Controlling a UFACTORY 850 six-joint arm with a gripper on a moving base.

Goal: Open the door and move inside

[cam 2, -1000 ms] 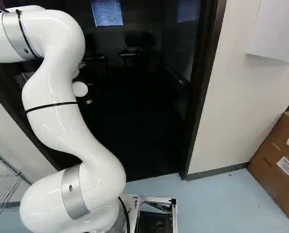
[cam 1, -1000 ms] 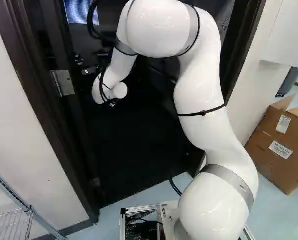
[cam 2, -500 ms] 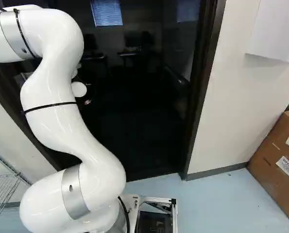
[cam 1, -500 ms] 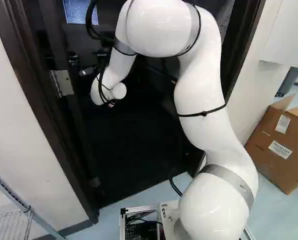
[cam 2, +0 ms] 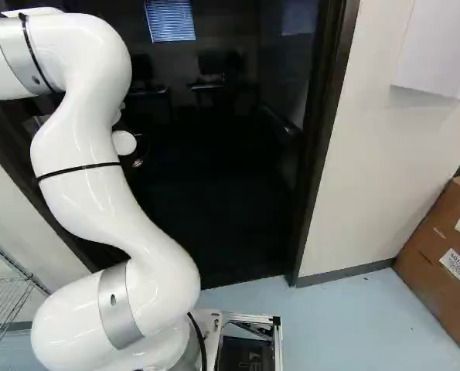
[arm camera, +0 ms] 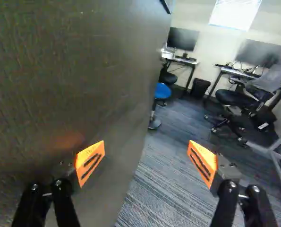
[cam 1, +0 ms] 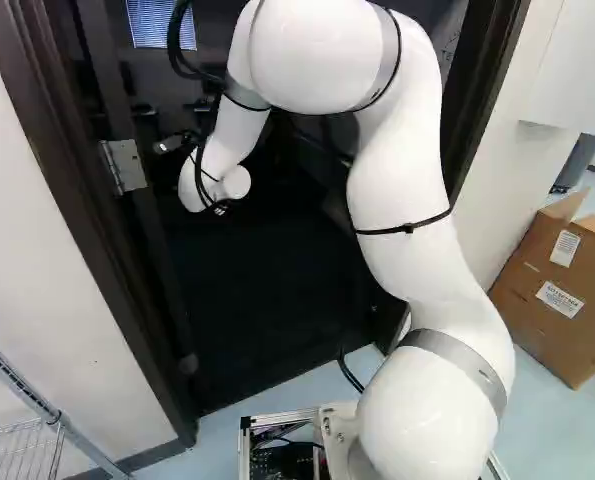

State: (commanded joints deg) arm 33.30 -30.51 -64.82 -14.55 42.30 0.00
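Two orange pads (arm camera: pixel 91 161) stand wide apart on the black two-fingered gripper (cam 1: pixel 182 142), its claw released. The broad dark flat door (arm camera: pixel 74 71) stands open, beside one finger in the wrist view; contact cannot be told. Only that view shows the round blue seat (arm camera: pixel 162 91) near the door's edge and the grey-backed office chair (arm camera: pixel 272 78) farther right. The silver metal hinge (cam 1: pixel 124 165) shows clearly at left in the left base view. The right base view bares the dark frame's right post (cam 2: pixel 320 154) to the floor; the white jointed arm (cam 1: pixel 402 180) partly covers it in the left one.
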